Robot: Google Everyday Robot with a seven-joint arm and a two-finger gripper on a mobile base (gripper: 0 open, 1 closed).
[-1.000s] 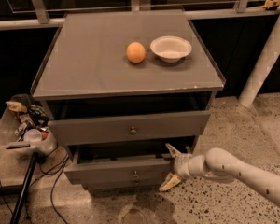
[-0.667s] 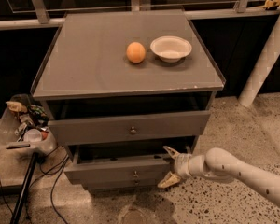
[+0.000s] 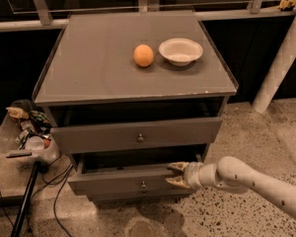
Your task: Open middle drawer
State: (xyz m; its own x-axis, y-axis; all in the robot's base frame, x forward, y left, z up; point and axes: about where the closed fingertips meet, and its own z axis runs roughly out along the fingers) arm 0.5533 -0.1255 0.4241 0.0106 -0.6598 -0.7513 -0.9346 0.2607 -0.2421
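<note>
A grey cabinet (image 3: 103,73) stands on a speckled floor (image 3: 246,132), with a white pillar (image 3: 281,58) leaning at the far right and a dark railing behind. The robot's pale arm (image 3: 256,181) reaches in from the near right, low down, toward the cabinet front. The top drawer (image 3: 98,135) stands partly out, a dark gap above its front. Below it, the middle drawer (image 3: 113,181) also stands partly out of the cabinet, its interior dark and its small round knob (image 3: 143,185) at the centre of the flat front. A tray of clutter (image 3: 27,132) sits on the left beside the cabinet, with cables trailing to the floor. On the cabinet top, a white bowl (image 3: 180,51) rests at the far right, with an orange (image 3: 143,55) just beside it on the left, the two apart. The gripper (image 3: 169,175) is at the right end of the middle drawer's front, its two fingers spread, one above the other; whether they touch the front cannot be told.
</note>
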